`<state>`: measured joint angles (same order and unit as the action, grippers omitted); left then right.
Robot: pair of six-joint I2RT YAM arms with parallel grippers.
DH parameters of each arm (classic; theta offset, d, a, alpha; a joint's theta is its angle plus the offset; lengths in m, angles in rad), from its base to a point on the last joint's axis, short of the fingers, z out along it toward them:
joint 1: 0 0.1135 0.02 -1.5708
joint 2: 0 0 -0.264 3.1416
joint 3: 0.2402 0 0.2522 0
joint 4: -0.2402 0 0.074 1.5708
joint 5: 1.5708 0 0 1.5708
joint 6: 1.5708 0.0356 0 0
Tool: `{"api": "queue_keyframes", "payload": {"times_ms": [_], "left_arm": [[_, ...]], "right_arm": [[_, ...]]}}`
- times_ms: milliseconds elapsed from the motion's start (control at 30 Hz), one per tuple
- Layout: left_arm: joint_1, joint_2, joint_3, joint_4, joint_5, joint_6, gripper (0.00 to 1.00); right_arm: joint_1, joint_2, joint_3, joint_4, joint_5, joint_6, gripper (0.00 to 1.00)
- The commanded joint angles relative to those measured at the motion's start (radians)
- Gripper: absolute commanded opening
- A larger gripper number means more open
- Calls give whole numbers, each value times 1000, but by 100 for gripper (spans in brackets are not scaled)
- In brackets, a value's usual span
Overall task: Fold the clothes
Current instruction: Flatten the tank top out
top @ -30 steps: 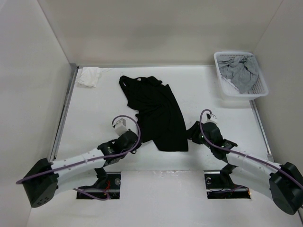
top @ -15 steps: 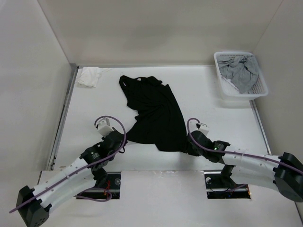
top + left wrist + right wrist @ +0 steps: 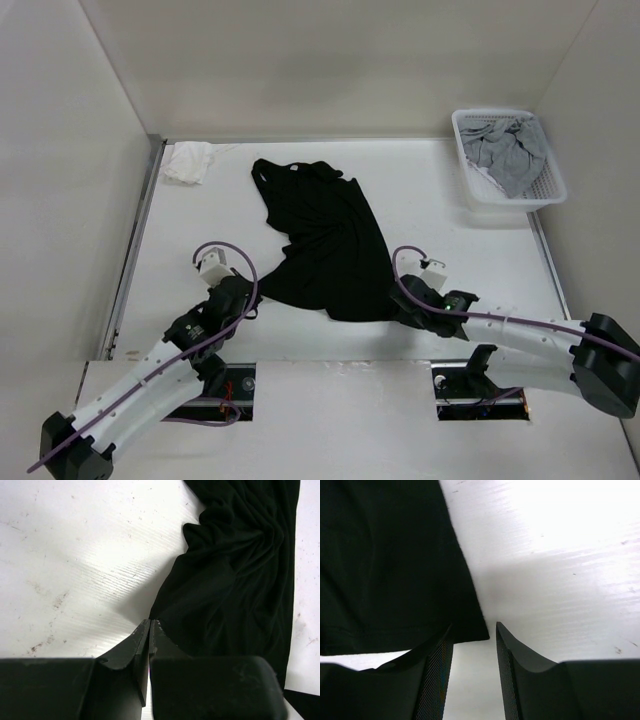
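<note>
Pinching one hem corner of the clothes with left gripper; straddling the other with spread right gripper, for an even lift.

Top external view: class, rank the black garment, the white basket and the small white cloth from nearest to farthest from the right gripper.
1. The black garment, mid-table: its near corner lies right at the right gripper.
2. The white basket, at the far right corner.
3. The small white cloth, at the far left corner.
</note>
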<state>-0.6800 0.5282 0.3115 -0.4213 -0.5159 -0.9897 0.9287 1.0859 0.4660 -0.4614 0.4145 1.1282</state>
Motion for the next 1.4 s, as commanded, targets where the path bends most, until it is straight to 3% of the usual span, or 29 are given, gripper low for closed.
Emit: {"api": "queue_keyframes", "payload": {"times_ms": [0, 200, 367, 500, 633, 767, 900, 1067, 1133, 1367], "left_arm": [[32, 0, -9, 67, 46, 45, 0], [70, -17, -23, 92, 94, 49, 0], [83, -17, -17, 98, 108, 59, 0], [84, -11, -11, 107, 108, 59, 0], [84, -19, 26, 107, 108, 65, 0], [86, -48, 164, 104, 91, 106, 0], [86, -47, 401, 127, 59, 176, 0], [79, 19, 716, 187, 51, 310, 0], [96, 53, 863, 206, 31, 373, 0], [135, 144, 1167, 266, -48, 517, 0]], "right_arm": [[11, -12, 46, -74, 63, 35, 43], [15, 60, 45, -48, 29, 36, 41], [20, 108, 39, 27, -12, 38, 26], [20, 109, 34, 43, -8, 41, 9], [51, -21, 65, -23, 107, 68, 4], [120, -252, 215, -150, 275, 9, 1], [175, -360, 504, -220, 414, -213, 1], [267, -322, 896, -178, 569, -552, 0], [308, -281, 1054, -88, 618, -732, 0], [428, -112, 1411, 291, 655, -1286, 0]]}}
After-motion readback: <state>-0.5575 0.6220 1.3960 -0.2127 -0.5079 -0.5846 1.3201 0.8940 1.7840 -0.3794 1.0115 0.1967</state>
